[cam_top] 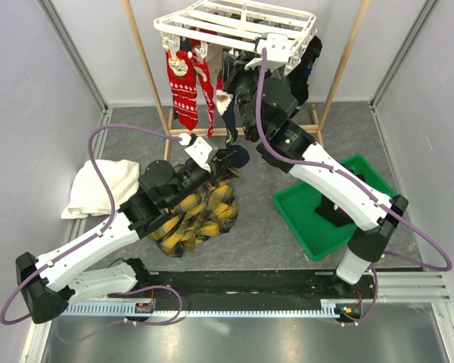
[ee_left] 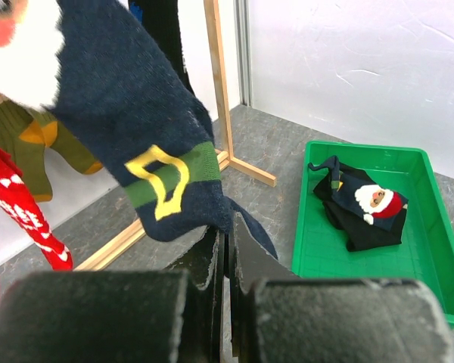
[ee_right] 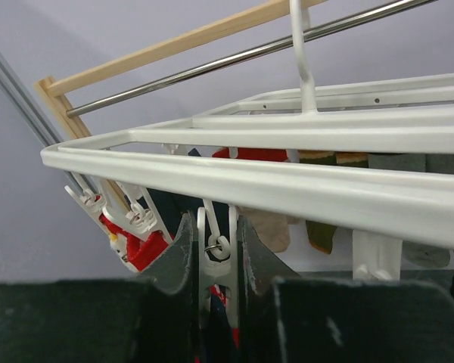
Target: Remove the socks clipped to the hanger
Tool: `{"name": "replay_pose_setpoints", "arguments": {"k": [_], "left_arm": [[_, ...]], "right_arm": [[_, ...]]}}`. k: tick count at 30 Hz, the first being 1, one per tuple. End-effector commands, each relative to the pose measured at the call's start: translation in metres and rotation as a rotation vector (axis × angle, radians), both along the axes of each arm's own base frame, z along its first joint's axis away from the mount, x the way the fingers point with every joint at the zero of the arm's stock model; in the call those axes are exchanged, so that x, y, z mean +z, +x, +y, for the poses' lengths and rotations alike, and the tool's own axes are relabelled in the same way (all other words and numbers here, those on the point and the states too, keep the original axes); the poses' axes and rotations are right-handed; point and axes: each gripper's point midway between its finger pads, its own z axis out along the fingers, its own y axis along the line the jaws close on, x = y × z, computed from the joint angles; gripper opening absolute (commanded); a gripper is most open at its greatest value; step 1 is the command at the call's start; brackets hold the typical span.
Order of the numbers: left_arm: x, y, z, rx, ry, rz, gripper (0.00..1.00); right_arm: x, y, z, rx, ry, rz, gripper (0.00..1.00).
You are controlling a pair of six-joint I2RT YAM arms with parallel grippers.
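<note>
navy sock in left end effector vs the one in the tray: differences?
Held sock hangs stretched, its tip pinched in the left end effector; tray sock lies crumpled, free, in the green tray. Held sock shows a green band with yellow buckle; tray sock shows one too. Both navy with a Santa face.

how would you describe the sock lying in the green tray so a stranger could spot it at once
Look for the green tray, the only bright green thing in the scene. A crumpled navy sock with a red-hatted Santa face lies inside it. Other socks hang from the white hanger; this one lies on a black sock in a tray.
</note>
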Motion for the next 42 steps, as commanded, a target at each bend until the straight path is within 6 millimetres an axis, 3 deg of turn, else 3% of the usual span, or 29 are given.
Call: {"name": "replay_pose_setpoints", "arguments": {"k": [1, 4, 7, 11, 13, 20, 24, 28, 32, 37, 42], "left_arm": [[0.018, -0.007, 0.001, -0.024, -0.039, -0.051, 0.02], [0.020, -0.008, 0.002, -0.023, -0.043, -0.053, 0.02], [0.018, -0.007, 0.001, -0.023, -0.040, -0.050, 0.02], [0.020, -0.008, 0.001, -0.024, -0.042, -0.054, 0.02], [0.020, -0.008, 0.002, -0.022, -0.044, -0.055, 0.02], [0.023, -0.013, 0.002, -0.041, -0.051, -0.063, 0.02], [0.025, -0.017, 0.002, -0.063, -0.053, -0.071, 0.02], [0.026, -0.020, 0.001, -0.080, -0.055, -0.075, 0.02], [0.031, -0.041, -0.008, -0.200, -0.064, -0.095, 0.02], [0.032, -0.058, -0.018, -0.311, -0.062, -0.095, 0.02], [0.038, -0.077, -0.024, -0.420, -0.069, -0.094, 0.02]], "right_arm": [[0.023, -0.012, -0.013, 0.000, 0.067, -0.044, 0.00], [0.021, -0.013, -0.012, 0.006, 0.061, -0.041, 0.00], [0.020, -0.014, -0.012, 0.011, 0.061, -0.041, 0.18], [0.018, -0.017, -0.009, 0.041, 0.036, -0.036, 0.53], [0.015, -0.022, -0.005, 0.083, 0.018, -0.040, 0.59], [-0.018, -0.059, -0.024, 0.192, -0.062, -0.027, 0.78], [-0.047, -0.094, -0.040, 0.293, -0.162, -0.048, 0.80], [-0.093, -0.140, -0.047, 0.479, -0.334, -0.067, 0.81], [-0.130, -0.166, -0.046, 0.598, -0.489, -0.094, 0.83], [-0.154, -0.186, -0.036, 0.739, -0.621, -0.099, 0.84], [-0.168, -0.185, -0.032, 0.762, -0.682, -0.092, 0.78]]}}
